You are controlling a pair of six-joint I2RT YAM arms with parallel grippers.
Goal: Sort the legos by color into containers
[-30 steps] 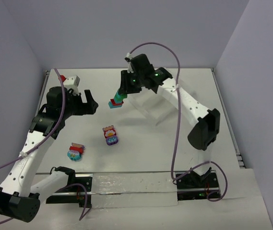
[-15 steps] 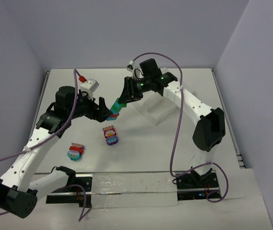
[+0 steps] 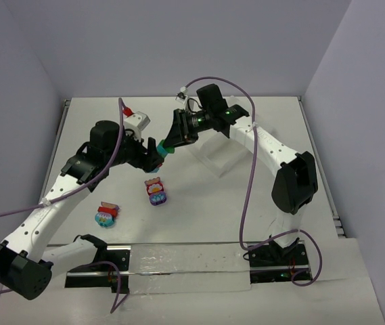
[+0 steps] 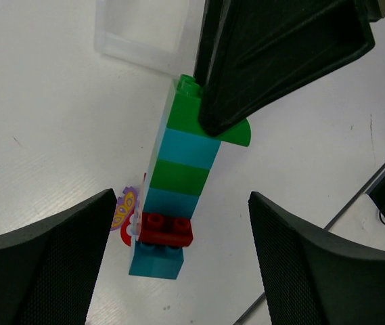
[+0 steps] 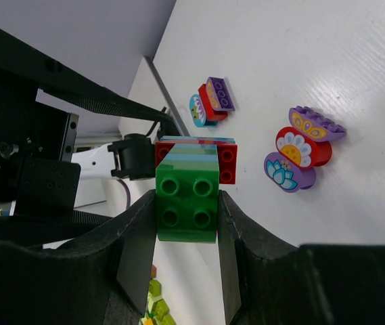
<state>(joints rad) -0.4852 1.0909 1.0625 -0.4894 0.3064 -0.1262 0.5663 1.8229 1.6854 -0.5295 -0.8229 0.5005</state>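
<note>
The white table (image 3: 246, 223) ends at grey walls on the left and at the back, and at a raised rail on the right. Its near-right part lies bare. The middle is crowded: both arms meet there above the surface.

The clear, translucent plastic tray (image 3: 218, 161) sits right of centre, under the right arm. Its compartments look empty.

The right arm reaches left from its base and bends back toward the middle. The right gripper (image 3: 170, 143) is clamped on the green top brick of a tall stack of green, teal and red studded bricks (image 4: 178, 183), which hangs tilted above the table, left of the tray. The left arm stretches up and right. The left gripper (image 4: 182, 223) stands wide, one finger on each side of the stack's lower end, and a gap shows on both sides.

Two clumps lie on the table nearer the bases. A purple and red clump with flower prints (image 3: 155, 191) lies just below the grippers, and a teal, red and purple clump (image 3: 106, 214) lies further left.
</note>
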